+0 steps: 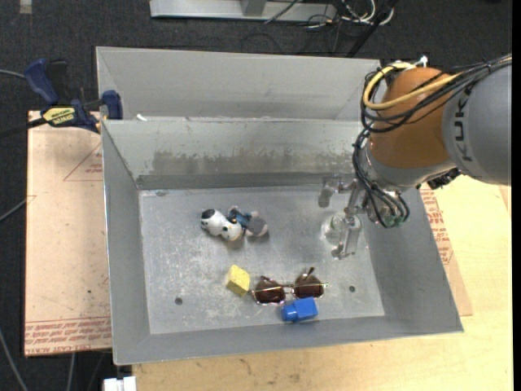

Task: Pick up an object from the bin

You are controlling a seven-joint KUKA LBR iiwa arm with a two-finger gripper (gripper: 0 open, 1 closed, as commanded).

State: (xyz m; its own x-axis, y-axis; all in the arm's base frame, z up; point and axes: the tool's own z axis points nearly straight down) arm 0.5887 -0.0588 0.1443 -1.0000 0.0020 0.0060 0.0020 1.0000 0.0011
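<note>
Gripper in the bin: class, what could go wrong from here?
The gripper hangs over bare bin floor, apart from every item; a pick here would likely get nothing. The sunglasses, yellow block and blue block lie crowded together, so a grab there might catch two or knock one aside.

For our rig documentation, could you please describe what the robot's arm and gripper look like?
The thick, rounded grey arm bears black lettering starting "KU". An orange domed wrist cover is looped with yellow and black cables, and a green cable hangs below it. The small gripper is silvery metal.
</note>
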